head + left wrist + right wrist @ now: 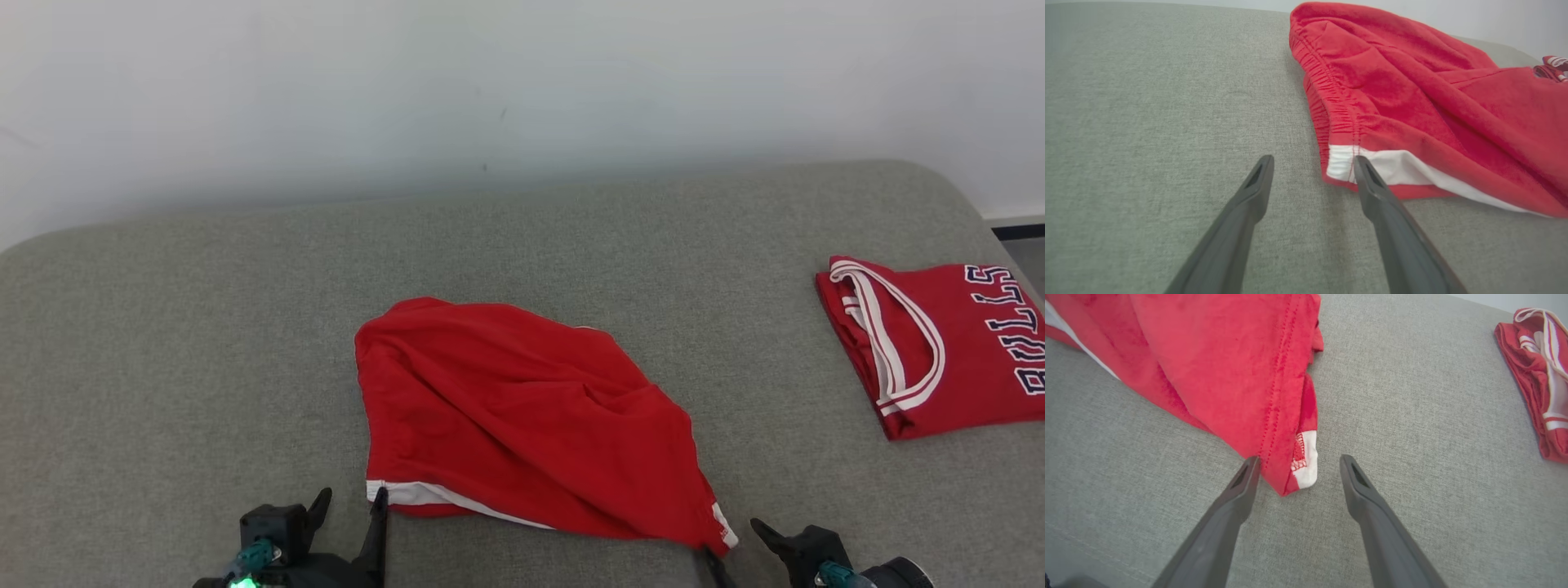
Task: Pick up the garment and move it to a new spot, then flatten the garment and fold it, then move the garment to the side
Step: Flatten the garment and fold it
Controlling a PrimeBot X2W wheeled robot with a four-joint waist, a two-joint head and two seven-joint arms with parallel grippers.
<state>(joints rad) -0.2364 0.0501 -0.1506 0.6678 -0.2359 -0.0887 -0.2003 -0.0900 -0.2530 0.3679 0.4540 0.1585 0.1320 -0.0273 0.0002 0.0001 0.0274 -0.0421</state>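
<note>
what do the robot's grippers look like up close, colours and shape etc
The left gripper and right gripper each have two long, dark grey fingers that taper to narrow tips, with a slot-like recess near each end. Their bodies are black and blocky, each with a teal fitting. A green light glows at the left one's base.

Red garment (522,416) w/ white edge stripe, red jersey (955,351) w/ white trim & navy lettering outlined white, grey woven surface (188,327), off-white wall (408,90)
</note>
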